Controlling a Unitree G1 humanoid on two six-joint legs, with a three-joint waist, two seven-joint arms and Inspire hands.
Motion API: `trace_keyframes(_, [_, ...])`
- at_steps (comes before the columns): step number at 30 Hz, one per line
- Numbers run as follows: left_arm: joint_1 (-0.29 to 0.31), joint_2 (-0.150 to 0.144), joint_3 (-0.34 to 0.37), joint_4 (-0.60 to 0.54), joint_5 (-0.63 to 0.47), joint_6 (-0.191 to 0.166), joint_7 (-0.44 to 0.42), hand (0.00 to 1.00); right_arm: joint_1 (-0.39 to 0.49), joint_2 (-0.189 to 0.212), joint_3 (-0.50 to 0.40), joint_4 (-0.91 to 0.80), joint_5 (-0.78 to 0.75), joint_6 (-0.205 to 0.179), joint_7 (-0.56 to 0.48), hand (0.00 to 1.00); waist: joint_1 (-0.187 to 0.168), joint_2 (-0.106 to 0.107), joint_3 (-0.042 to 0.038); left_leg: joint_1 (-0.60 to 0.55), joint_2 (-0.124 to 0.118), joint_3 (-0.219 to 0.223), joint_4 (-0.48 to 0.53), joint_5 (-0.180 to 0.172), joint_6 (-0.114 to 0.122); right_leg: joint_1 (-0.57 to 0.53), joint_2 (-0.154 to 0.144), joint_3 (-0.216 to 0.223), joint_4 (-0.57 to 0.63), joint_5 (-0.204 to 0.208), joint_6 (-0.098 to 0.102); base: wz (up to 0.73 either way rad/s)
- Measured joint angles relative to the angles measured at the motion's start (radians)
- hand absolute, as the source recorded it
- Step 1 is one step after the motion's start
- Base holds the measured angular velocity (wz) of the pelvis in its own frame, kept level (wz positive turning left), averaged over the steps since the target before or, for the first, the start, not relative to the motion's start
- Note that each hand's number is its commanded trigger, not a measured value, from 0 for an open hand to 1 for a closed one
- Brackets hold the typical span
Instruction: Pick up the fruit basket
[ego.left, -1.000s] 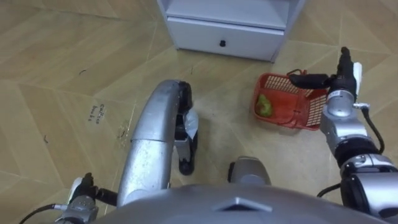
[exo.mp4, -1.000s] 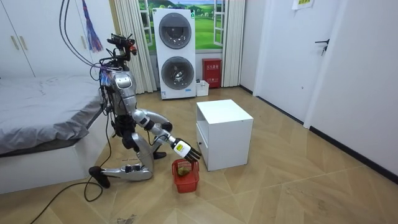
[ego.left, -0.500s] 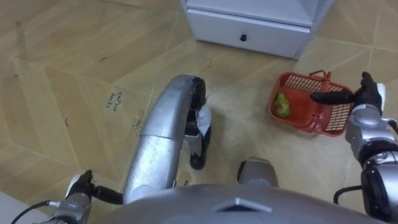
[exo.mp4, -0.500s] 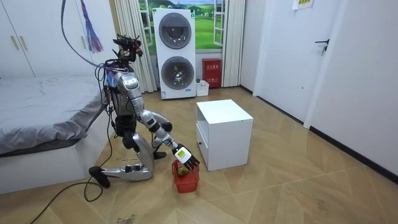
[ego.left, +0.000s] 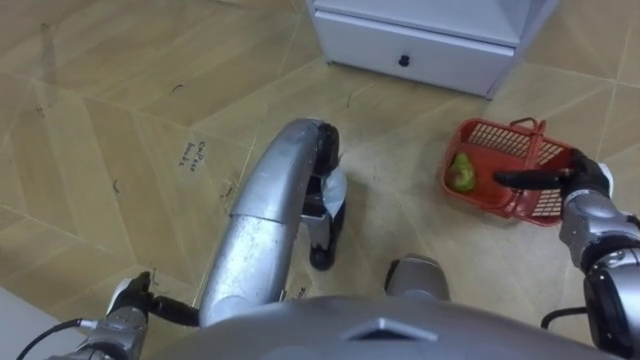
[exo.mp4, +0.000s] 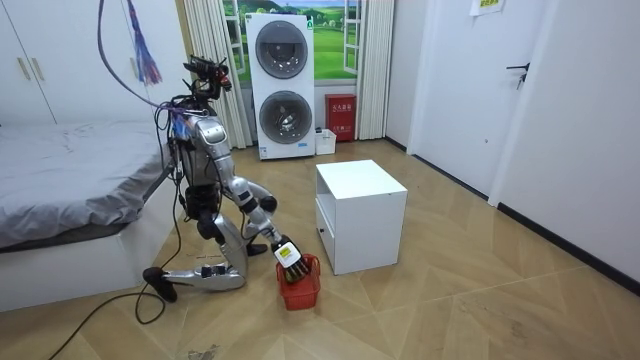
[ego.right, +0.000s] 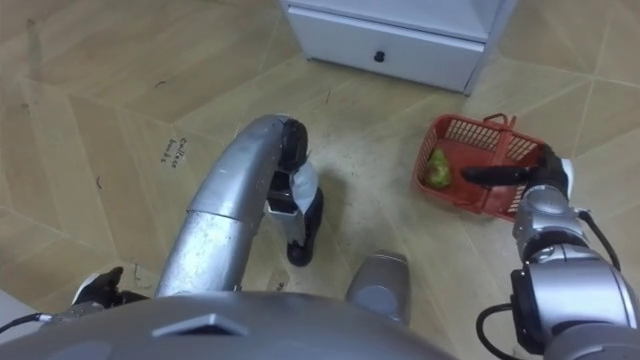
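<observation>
- Right hand (ego.left: 583, 180) has come down since a second ago, from above the fruit basket (ego.left: 545, 205) to its rim (the room view shows the arm lower too).
- Its fingers (ego.left: 530, 180) lie straight across the basket's near side with nothing clasped, so I read the hand as unclenched.
- Basket stands on the floor (ego.left: 100, 120), just off the white cabinet (ego.left: 420, 45) front, on the robot's right.
- One green fruit (ego.left: 461, 172) lies in its left end.
- Left hand (ego.left: 128, 305) is low at lower left, and it is open.
- Robot kneels between bed (exo.mp4: 60, 170) and cabinet.
</observation>
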Motion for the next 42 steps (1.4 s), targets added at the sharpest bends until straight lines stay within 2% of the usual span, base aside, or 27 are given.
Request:
trace_keyframes(4, [0.000,0.000,0.000,0.001,0.000,0.005,-0.014,0.00,-0.001,0.000,0.014,0.000,0.021,0.000,0.021,0.00,0.013,0.000,-0.0003,-0.003,-0.002,0.000,0.001,0.001,0.002,0.000,0.000,-0.004,0.000,0.000,0.000,0.02])
trace_keyframes(5, [0.000,0.000,0.000,0.001,0.000,0.006,-0.019,0.00,-0.001,0.000,0.020,0.000,0.030,0.000,0.026,0.22,0.015,0.000,0.0001,-0.004,-0.002,0.000,0.001,0.001,0.002,0.000,0.000,-0.004,0.000,0.000,0.000,0.00])
trace_keyframes(6, [0.000,0.000,0.000,0.001,0.000,0.006,-0.021,0.00,-0.001,0.000,0.026,0.000,0.031,0.000,0.027,0.62,0.016,-0.001,0.0004,-0.004,-0.002,0.000,0.001,0.001,0.002,0.000,0.000,-0.004,0.000,0.000,0.000,0.00])
trace_keyframes(7, [0.000,0.000,-0.001,0.001,0.000,0.007,-0.022,0.00,-0.001,0.000,0.031,0.000,0.032,0.000,0.029,0.87,0.017,-0.001,0.0005,-0.004,-0.002,0.000,0.001,0.001,0.002,0.000,0.000,-0.005,0.000,0.000,0.000,0.00])
trace_keyframes(8, [0.000,0.000,-0.001,0.001,0.000,0.007,-0.022,0.00,-0.001,0.000,0.034,0.000,0.032,0.000,0.032,1.00,0.019,-0.001,0.0007,-0.004,-0.002,0.000,0.001,0.002,0.003,0.000,0.000,-0.005,0.000,0.000,0.000,0.00])
trace_keyframes(18, [-0.002,0.000,-0.002,0.001,0.000,0.008,-0.028,0.00,-0.001,0.000,0.037,0.032,0.032,0.002,0.051,1.00,0.029,0.000,0.0006,-0.005,-0.001,0.000,0.001,0.002,0.002,-0.001,0.000,-0.006,0.000,0.000,0.000,0.00])
trace_keyframes(22, [-0.003,0.000,-0.002,0.000,0.000,0.008,-0.032,0.00,-0.001,0.003,0.036,0.033,0.031,0.018,0.058,1.00,0.032,0.003,0.0014,-0.007,0.000,-0.001,0.002,0.002,0.002,-0.004,0.001,-0.005,0.000,0.000,0.000,0.00])
trace_keyframes(29, [-0.008,0.000,-0.002,0.001,-0.001,0.008,-0.039,0.00,-0.001,0.003,0.035,0.039,0.037,0.019,0.059,1.00,0.033,0.013,-0.0019,-0.007,0.000,-0.001,0.002,0.002,0.002,-0.003,0.001,-0.006,0.000,0.000,0.001,0.00])
trace_keyframes(42, [-0.008,-0.001,-0.002,0.002,-0.001,0.009,-0.044,0.00,-0.001,0.003,0.034,0.044,0.074,0.018,0.061,1.00,0.031,0.013,-0.0005,-0.006,-0.002,-0.002,0.002,0.002,0.002,0.000,0.001,-0.007,0.000,0.000,0.001,0.00])
